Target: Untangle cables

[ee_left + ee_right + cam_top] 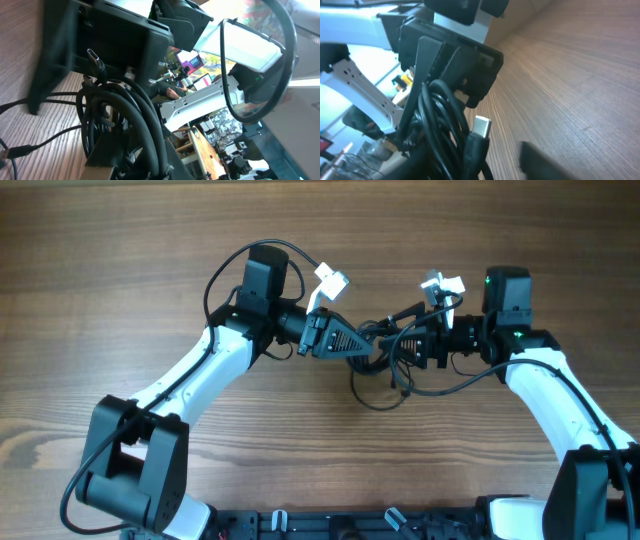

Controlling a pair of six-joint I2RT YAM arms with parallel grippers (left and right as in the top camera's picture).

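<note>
— Left gripper (352,342), is it clenched?
— Yes, it grasps the thin black cords with small plug ends (378,360), a clump whose loops hang above the brown wooden table (120,260).
— And the right gripper (408,346)?
— It is at the same clump, but its grip I cannot tell.

Looks a robotics lab: white robot arm (190,375) on wood-grain counter (120,240); lit monitor (190,62), cluttered wooden shelving (200,147) behind.

White arm links (195,370), black joints (265,280), green status light (488,279)
</note>
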